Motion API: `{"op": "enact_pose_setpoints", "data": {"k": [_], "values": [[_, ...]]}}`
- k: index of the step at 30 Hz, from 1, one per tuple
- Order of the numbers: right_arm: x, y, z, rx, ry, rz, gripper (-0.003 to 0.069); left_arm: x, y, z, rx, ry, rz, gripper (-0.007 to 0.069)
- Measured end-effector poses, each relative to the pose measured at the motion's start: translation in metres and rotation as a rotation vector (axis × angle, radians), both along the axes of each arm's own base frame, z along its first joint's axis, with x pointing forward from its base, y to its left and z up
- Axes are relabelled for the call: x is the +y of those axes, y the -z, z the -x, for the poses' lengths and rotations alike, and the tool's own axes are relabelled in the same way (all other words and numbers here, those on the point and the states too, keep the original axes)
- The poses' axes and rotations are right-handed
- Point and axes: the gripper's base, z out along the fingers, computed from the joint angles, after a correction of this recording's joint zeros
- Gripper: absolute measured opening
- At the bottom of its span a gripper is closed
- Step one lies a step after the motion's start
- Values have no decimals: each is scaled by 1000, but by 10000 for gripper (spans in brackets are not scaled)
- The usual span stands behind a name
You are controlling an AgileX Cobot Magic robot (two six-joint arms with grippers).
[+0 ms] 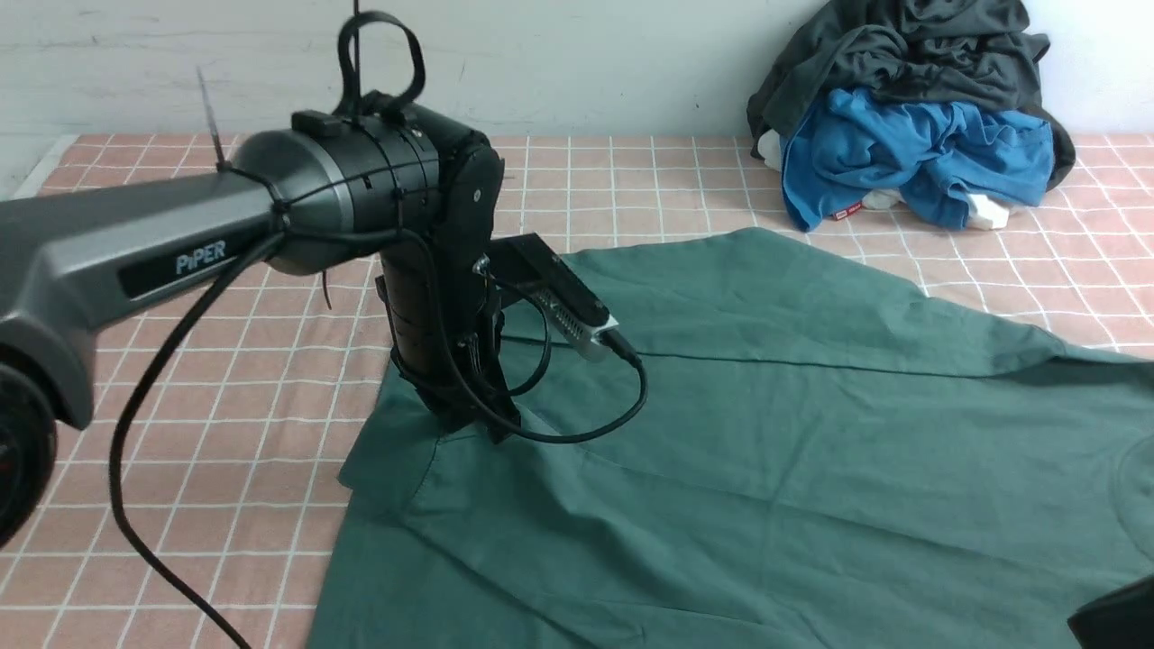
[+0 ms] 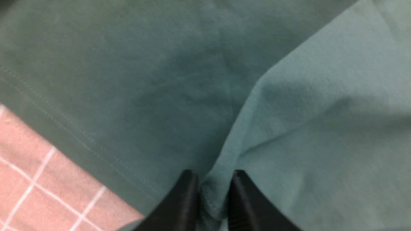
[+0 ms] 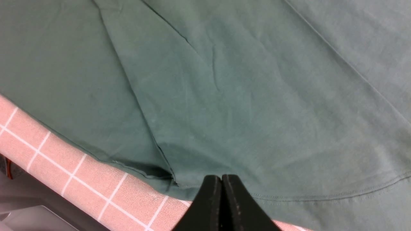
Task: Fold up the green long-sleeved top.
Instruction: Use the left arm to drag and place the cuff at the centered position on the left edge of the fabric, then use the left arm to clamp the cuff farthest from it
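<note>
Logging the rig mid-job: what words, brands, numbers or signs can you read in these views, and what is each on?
"PiPER": on the grey link of the left arm, front view.
Small red tag at the foot of the blue garment: too small to read.
Green long-sleeved top: no print or label shows in any view.
Both wrist views: no text.

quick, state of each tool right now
Left tool: closed on a fold of the green top.
Right tool: closed, nothing visibly held.
</note>
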Motion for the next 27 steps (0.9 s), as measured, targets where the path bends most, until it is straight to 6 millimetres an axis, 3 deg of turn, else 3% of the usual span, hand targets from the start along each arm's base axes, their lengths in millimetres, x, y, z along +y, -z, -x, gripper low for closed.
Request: {"op": "enact_pose_setpoints", "data": {"k": [4, 6, 7, 9, 13, 17, 22, 27], "values": [[0, 0, -1, -8, 2, 3, -14, 2, -4, -8, -48, -70, -28, 328], [-1, 0, -2, -21, 4, 11, -14, 3, -20, -18, -108, -139, -34, 465], [-1, 0, -2, -22, 4, 13, -14, 3, -22, -19, -109, -144, -35, 474], [-2, -1, -4, -45, 9, 23, -14, 7, -36, -33, -157, -171, -23, 564], [-3, -2, -6, -77, 15, 29, -14, 14, -32, -58, -195, -146, -26, 593], [-3, -3, -8, -100, 20, 25, -14, 18, -1, -83, -201, -109, -41, 555], [-4, -4, -10, -120, 23, 35, -14, 12, 35, -99, -213, -87, -32, 486], [-5, -4, -11, -130, 23, 54, -14, 7, 46, -110, -264, -74, -3, 439]]}}
